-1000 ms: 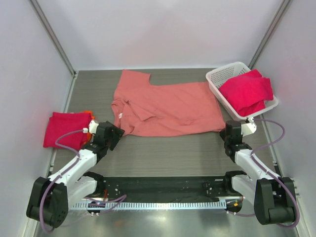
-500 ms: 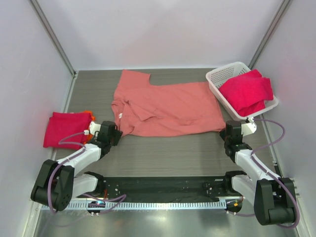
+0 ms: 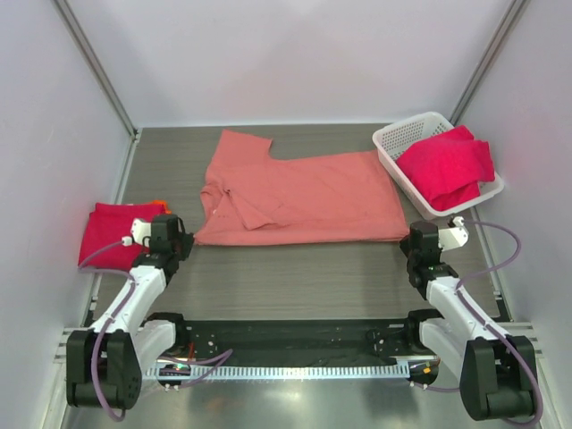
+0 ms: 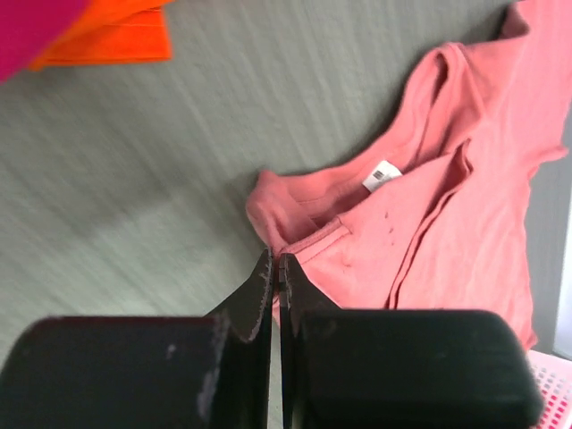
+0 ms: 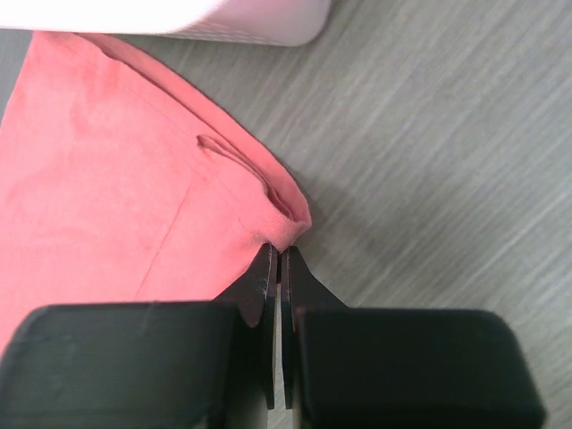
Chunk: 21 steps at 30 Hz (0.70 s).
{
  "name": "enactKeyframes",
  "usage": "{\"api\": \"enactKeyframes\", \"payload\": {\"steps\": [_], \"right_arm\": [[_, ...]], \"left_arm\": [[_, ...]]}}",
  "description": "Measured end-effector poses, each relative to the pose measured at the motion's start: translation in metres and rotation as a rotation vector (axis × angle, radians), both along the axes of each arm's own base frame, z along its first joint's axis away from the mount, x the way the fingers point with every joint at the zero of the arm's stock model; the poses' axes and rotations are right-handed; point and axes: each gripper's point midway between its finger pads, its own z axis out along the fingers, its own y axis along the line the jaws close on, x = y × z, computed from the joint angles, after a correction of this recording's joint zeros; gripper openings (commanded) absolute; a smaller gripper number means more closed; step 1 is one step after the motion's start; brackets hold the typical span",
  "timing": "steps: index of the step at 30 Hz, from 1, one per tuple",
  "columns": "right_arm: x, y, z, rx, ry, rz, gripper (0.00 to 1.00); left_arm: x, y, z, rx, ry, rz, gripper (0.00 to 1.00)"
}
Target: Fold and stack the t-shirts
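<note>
A salmon-pink t-shirt [image 3: 304,192] lies spread across the table's middle, its white neck label [image 4: 384,175] showing. My left gripper [image 3: 185,239] is shut on the shirt's near-left edge, close to the collar [image 4: 275,260]. At the opposite end my right gripper [image 3: 409,237] is shut on the near-right corner of the same shirt [image 5: 279,251]. A folded crimson t-shirt [image 3: 112,231] rests at the left table edge, beside my left arm. Another crimson t-shirt [image 3: 447,165] is heaped in the basket.
The white mesh basket [image 3: 393,141] stands at the back right, its wall [image 5: 179,18] just beyond my right fingers. An orange cloth [image 4: 107,40] pokes out from under the folded crimson shirt. Grey walls enclose the table on three sides.
My left gripper went from open to shut on the pink shirt's near-left edge and drew back leftward, pulling that edge out. The right gripper stayed shut on its corner.
</note>
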Motion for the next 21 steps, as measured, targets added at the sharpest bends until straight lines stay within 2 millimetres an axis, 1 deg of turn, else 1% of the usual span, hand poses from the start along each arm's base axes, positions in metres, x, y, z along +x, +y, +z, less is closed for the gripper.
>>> {"api": "enactKeyframes", "payload": {"steps": [3, 4, 6, 9, 10, 12, 13, 15, 18, 21], "right_arm": [[-0.008, -0.001, -0.006, 0.011, 0.013, -0.014, 0.01], [-0.010, -0.001, -0.008, 0.015, 0.018, -0.017, 0.01], [-0.014, 0.000, -0.012, 0.024, 0.024, -0.020, 0.01], [-0.019, 0.002, -0.018, 0.045, 0.037, -0.022, 0.06], [-0.021, 0.002, -0.020, 0.055, 0.041, -0.023, 0.10], [-0.026, 0.004, -0.023, 0.073, 0.052, -0.022, 0.19], [-0.027, 0.005, -0.021, 0.079, 0.050, -0.022, 0.33], [-0.029, 0.006, -0.017, 0.087, 0.035, -0.023, 0.41], [-0.032, 0.006, -0.012, 0.090, 0.019, -0.020, 0.43], [-0.036, 0.007, -0.014, 0.095, 0.034, -0.019, 0.43]], "left_arm": [[-0.010, 0.006, -0.004, 0.005, 0.040, -0.002, 0.01], [-0.014, 0.006, -0.006, 0.006, 0.052, -0.009, 0.07], [-0.019, 0.004, -0.007, 0.007, 0.070, -0.026, 0.13], [-0.024, 0.003, -0.008, 0.014, 0.081, -0.050, 0.35], [-0.025, 0.003, -0.007, 0.014, 0.075, -0.057, 0.48], [-0.030, 0.000, -0.006, 0.012, 0.060, -0.079, 0.56], [-0.033, -0.002, -0.006, 0.006, 0.047, -0.086, 0.62], [-0.040, -0.006, -0.004, -0.004, 0.022, -0.102, 0.63], [-0.047, -0.016, 0.001, -0.017, -0.009, -0.138, 0.63], [-0.051, -0.027, 0.005, -0.033, -0.026, -0.171, 0.62]]}}
